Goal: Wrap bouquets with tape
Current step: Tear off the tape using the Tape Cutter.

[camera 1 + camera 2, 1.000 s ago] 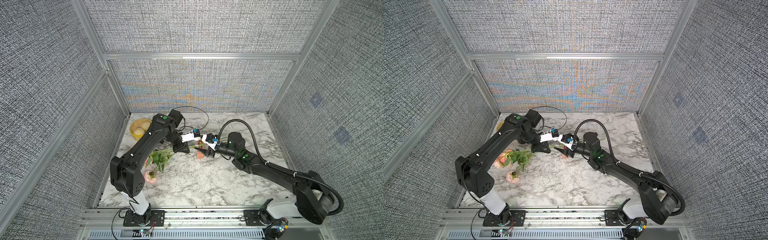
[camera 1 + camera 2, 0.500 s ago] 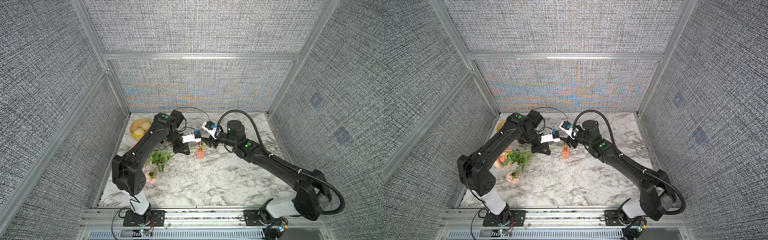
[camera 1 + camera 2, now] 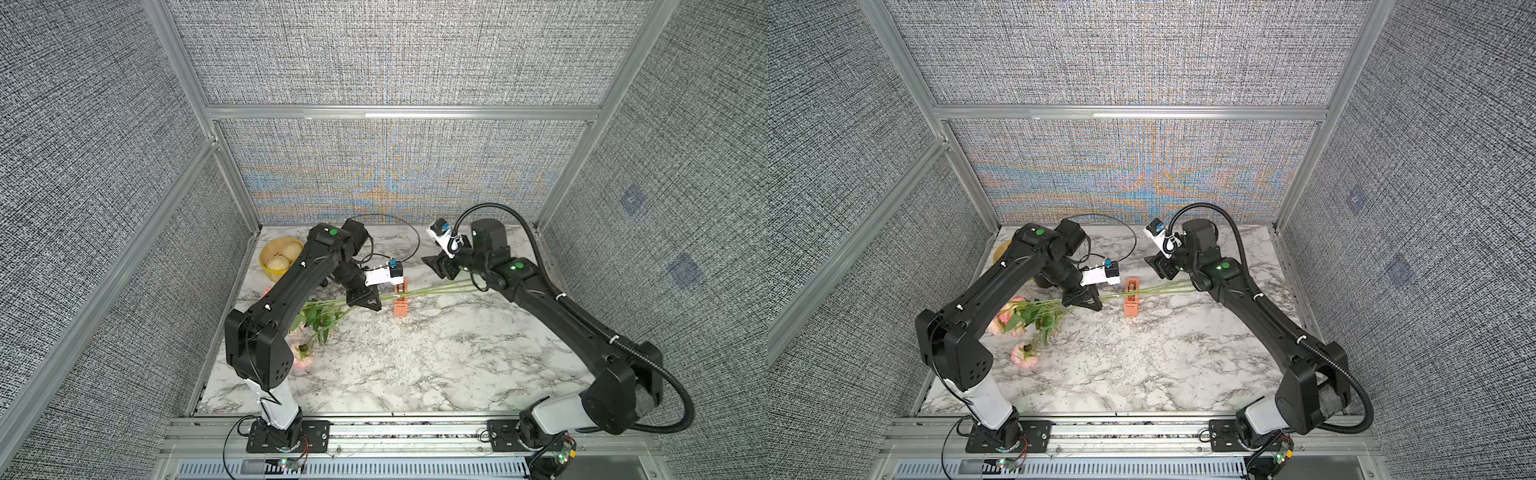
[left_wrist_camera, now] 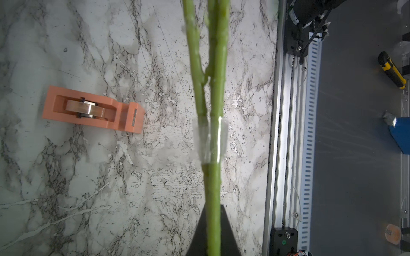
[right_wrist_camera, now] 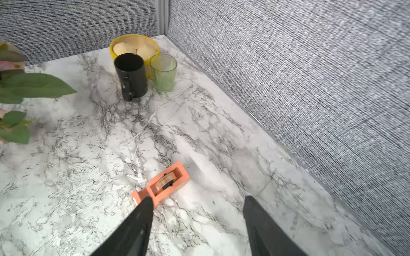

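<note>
So the left gripper (image 4: 213,213) is clamped shut on the bunch of pink ruffled flowers with green leaves and long thin green stems (image 3: 1025,316). It pinches the stems just past the leaves, I reckon so the bare part sticks out free for wrapping. The blooms sit at the left of the white marble-look table (image 3: 415,365), and the stems run out toward the right arm, lifted and crossing over the small orange-salmon tape dispenser (image 3: 401,301) in both top views. The dispenser sits flat on the marble, nothing touching it.

The right gripper (image 5: 197,199) hangs in the air above it, jaws wide apart and empty, probably free to fetch another strip if needed.

In the left wrist view a band of clear tape (image 4: 210,141) binds the stems just beyond the jaws. They fork apart further out, and the band's edges look crinkled and flared, so not a super tight wrap, I'd say.
</note>
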Motion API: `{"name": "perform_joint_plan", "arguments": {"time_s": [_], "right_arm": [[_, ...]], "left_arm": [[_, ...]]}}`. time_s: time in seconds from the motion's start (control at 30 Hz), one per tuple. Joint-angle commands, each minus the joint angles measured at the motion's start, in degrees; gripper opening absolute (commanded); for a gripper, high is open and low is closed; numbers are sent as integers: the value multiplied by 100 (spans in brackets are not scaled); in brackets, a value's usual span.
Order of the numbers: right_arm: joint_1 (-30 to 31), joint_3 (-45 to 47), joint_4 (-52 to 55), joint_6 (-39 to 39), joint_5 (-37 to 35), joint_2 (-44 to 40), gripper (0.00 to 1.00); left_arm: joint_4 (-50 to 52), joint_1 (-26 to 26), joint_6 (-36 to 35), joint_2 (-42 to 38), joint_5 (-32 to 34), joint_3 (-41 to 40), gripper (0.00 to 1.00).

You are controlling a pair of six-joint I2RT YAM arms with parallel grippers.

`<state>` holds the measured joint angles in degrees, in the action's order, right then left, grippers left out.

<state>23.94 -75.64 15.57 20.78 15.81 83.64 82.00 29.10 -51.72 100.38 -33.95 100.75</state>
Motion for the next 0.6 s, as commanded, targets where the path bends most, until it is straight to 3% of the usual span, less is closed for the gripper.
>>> {"name": "perform_joint_plan", "arguments": {"time_s": [0.0,0.17,0.4,0.5,0.57], "right_arm": [[-339,-241,681,231,418,134,69],[-531,-360,1225,266,364,-182,69],[-601,1622,-111,-58,-361,-2837,73],[-593,2362,-332,-379,350,-3697,74],[-564,2715,-607,-687,1385,-3979,74]], "left_arm": [[373,27,-312,-27,-330,17,0],[410,43,-273,-45,-268,56,0],[94,32,514,27,529,252,0],[94,32,674,87,622,368,0],[60,28,778,96,609,431,0]]}}
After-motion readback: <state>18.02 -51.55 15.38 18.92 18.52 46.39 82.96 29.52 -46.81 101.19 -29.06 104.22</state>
